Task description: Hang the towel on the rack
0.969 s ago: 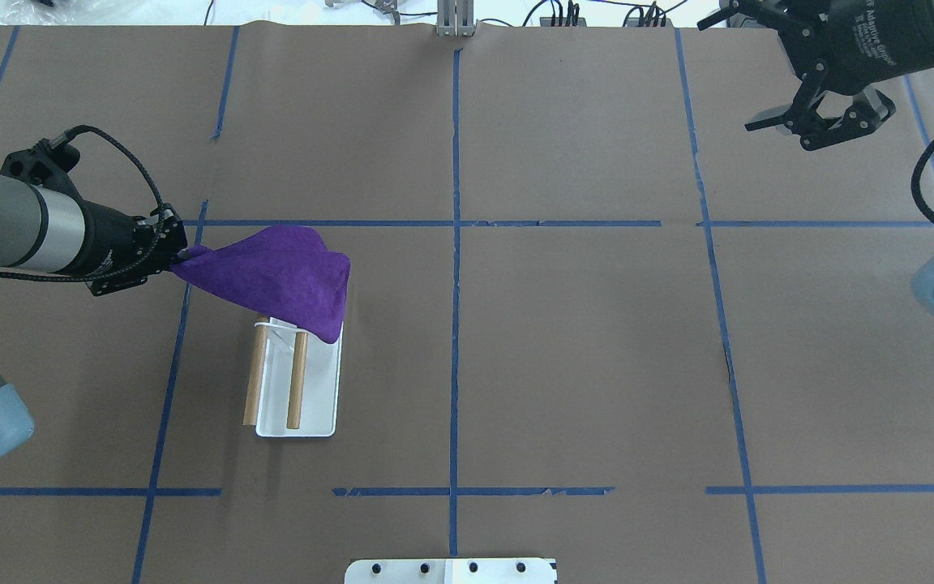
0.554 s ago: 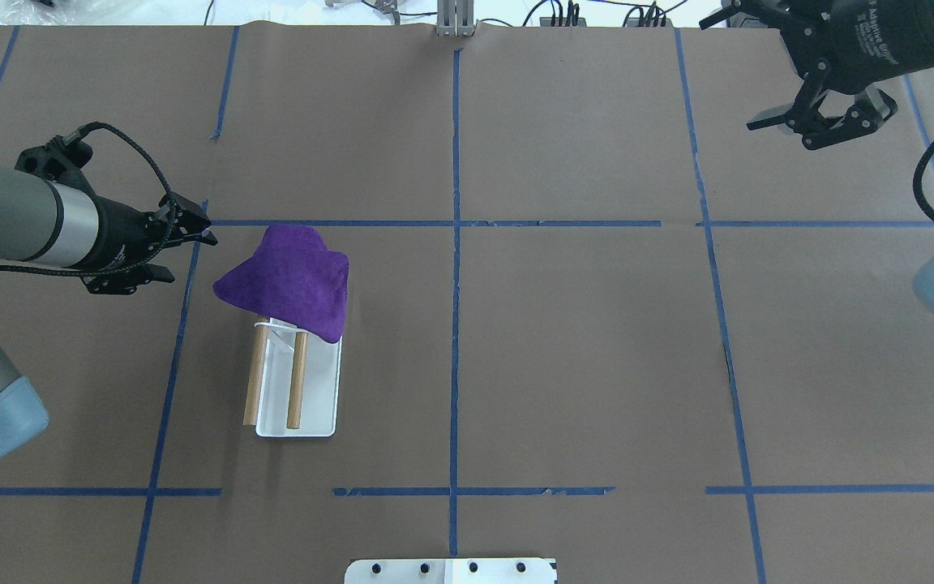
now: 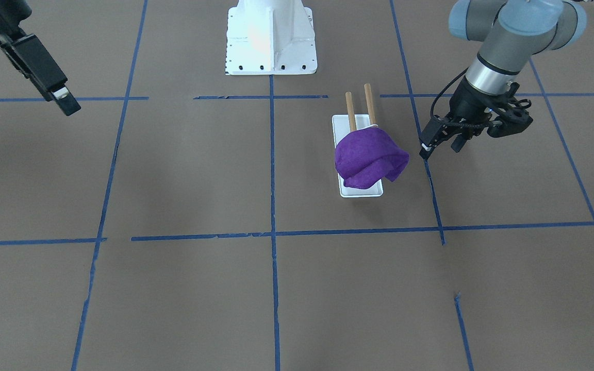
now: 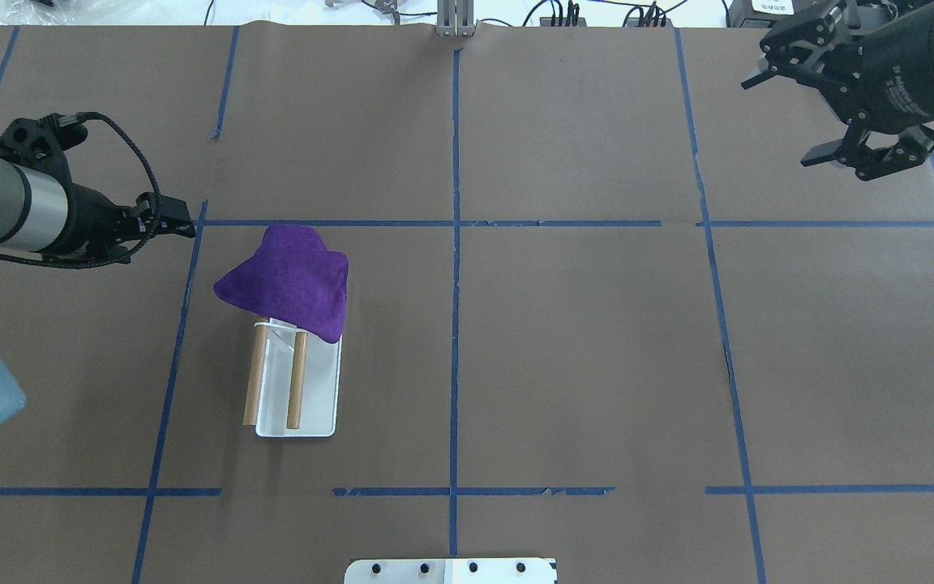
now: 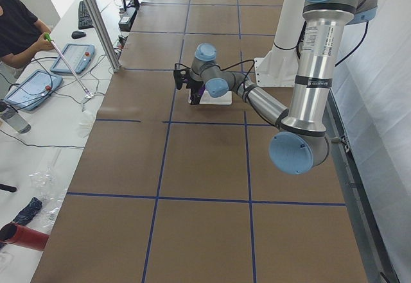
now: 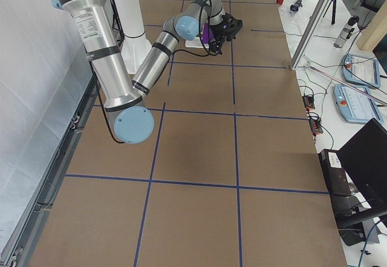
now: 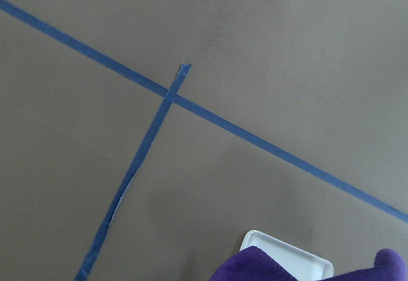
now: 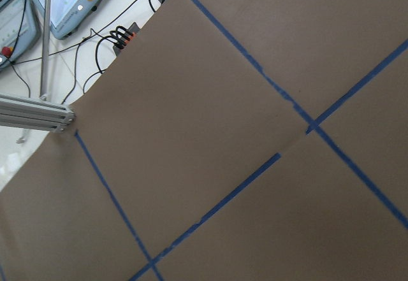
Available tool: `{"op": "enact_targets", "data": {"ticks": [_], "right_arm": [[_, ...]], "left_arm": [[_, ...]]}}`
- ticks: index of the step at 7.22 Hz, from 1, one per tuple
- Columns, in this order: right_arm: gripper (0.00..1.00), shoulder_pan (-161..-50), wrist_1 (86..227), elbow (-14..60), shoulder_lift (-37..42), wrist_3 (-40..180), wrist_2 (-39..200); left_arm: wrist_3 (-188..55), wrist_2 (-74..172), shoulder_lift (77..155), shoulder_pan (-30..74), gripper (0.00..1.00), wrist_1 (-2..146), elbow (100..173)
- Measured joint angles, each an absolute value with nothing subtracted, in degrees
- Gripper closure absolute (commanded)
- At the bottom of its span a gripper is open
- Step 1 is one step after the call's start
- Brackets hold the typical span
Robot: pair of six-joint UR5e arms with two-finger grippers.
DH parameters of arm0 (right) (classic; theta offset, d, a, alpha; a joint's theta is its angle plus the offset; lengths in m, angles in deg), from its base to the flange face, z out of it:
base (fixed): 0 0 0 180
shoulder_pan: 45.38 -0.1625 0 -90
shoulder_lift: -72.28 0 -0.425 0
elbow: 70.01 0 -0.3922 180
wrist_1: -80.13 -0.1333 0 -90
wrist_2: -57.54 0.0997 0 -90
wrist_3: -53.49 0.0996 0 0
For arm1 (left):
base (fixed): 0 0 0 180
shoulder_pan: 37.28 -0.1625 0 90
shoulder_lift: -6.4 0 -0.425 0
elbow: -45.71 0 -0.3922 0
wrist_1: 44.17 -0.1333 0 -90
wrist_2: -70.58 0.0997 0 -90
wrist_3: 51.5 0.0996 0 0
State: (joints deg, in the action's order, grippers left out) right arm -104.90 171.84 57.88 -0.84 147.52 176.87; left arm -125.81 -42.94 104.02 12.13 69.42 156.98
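The purple towel [image 4: 289, 282] lies bunched over the far end of the rack, free of both grippers. It also shows in the front view [image 3: 369, 157] and at the bottom of the left wrist view [image 7: 271, 268]. The rack has two brown dowels [image 4: 297, 380] over a white base [image 4: 323, 389]; the dowels' near halves are bare [image 3: 351, 111]. My left gripper [image 4: 177, 223] is open and empty, left of the towel and apart from it [image 3: 441, 147]. My right gripper [image 4: 783, 122] is open and empty, high at the far right [image 3: 65, 103].
Blue tape lines [image 4: 455, 243] divide the brown paper table cover. The white robot pedestal [image 3: 271, 38] stands at the robot's side, and its edge shows in the overhead view [image 4: 451, 570]. Cables and an aluminium post [image 4: 455, 20] are at the far edge.
My left gripper opened and let go of the towel's corner, then drew back left and away. The freed corner dropped past the rack's left side. My right gripper shifted right.
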Motion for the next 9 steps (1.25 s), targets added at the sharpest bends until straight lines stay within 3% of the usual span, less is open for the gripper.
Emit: {"op": "enact_targets", "data": {"ticks": [5,9], "right_arm": [[0.00,-115.21,173.34,51.13,-17.63,99.47,180.14],[0.00,-133.20,184.03,40.93,-21.27,52.08,185.43]], "left_arm": [[-80.73,-55.62,99.26,35.57,0.00,68.52,149.64],[-45.21,-57.13,98.04,50.66,0.00,59.84,142.42]]}}
